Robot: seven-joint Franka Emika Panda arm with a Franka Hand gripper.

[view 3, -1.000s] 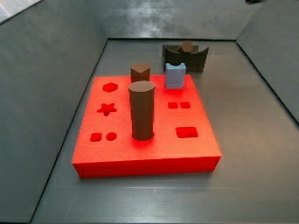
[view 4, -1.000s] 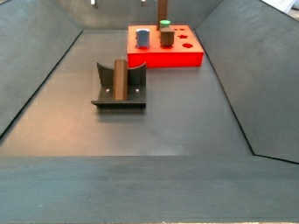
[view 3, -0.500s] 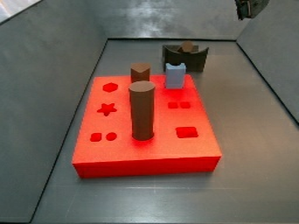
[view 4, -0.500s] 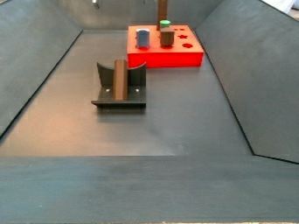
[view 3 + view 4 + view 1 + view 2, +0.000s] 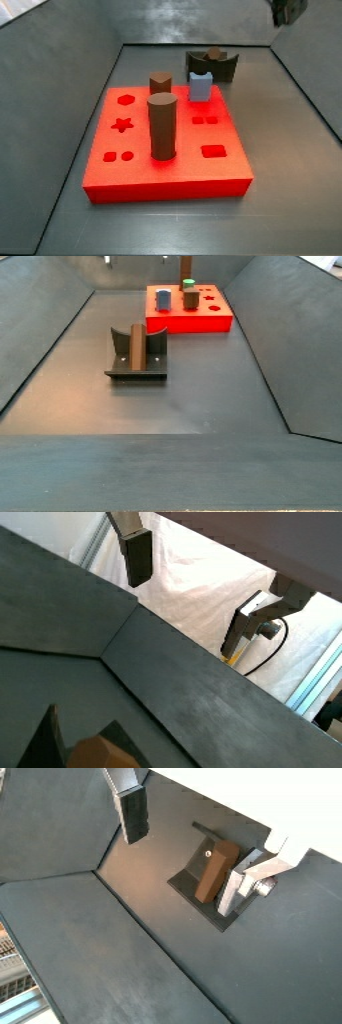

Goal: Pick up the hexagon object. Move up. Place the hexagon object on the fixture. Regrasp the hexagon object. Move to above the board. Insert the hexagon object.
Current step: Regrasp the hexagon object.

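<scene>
Fingers point(image 5: 201, 840) spread wide, nothing between them; both silver plates w/ dark pads point(image 5: 132, 816) show in both wrist views point(image 5: 201, 587). In a side view only a dark bit of the gripper point(image 5: 286, 11) shows at the top edge, high above the surface point(image 5: 287, 150).

Hexagon object point(image 5: 214, 871): slim brown peg lying in the fixture point(image 5: 187, 868), seen in a wrist view below and between the fingers, nearer the bracket-side finger, well apart from both. In a side view the same peg point(image 5: 136, 347) leans in the notch of the fixture point(image 5: 138, 371), mid-surface.

Red board point(image 5: 167, 140) sits well apart from the fingers, w/ a round brown cylinder peg point(image 5: 162, 127), a pointed brown peg point(image 5: 160, 83) and a light blue block point(image 5: 201, 85) standing in it. Star, circle, square and rectangle cut-outs are open.
</scene>
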